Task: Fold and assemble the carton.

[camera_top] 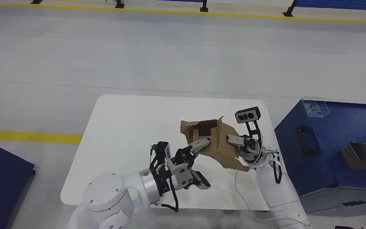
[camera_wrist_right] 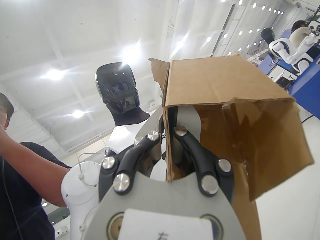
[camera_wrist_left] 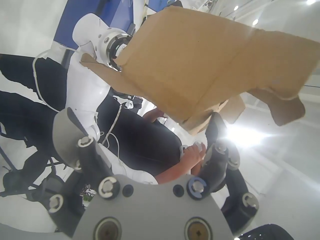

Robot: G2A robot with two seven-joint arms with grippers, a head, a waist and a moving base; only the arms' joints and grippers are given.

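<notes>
The white rounded table [camera_top: 126,143] took up the middle of the top view. The brown corrugated cardboard carton [camera_top: 213,140] was over its right part, just right of centre in the frame. As far as I could judge, it was held up off the surface between my two arms.

The carton was already opened out. In the right wrist view its walls stood at angles to each other around a hollow inside, so I counted the squaring-up as largely done. The closing was not done. One end gaped open with ragged edges, and in the left wrist view a loose flap [camera_wrist_left: 287,111] hung off the carton at the right of the frame. No flap looked tucked or locked in any view. I put the job at roughly midway, with the flaps left to fold in and one end to close.

The right gripper [camera_wrist_right: 167,133] sat low in the centre of its own view. Its fingers were closed down on the edge of one carton wall, one on each side of the board, and carried the carton.

The left gripper [camera_wrist_left: 140,123] was spread wide and held nothing. Its dark finger [camera_wrist_left: 215,126] came up against the carton's lower edge at the centre right of the frame, and its grey finger [camera_wrist_left: 67,123] stood well apart from the cardboard at the left.
</notes>
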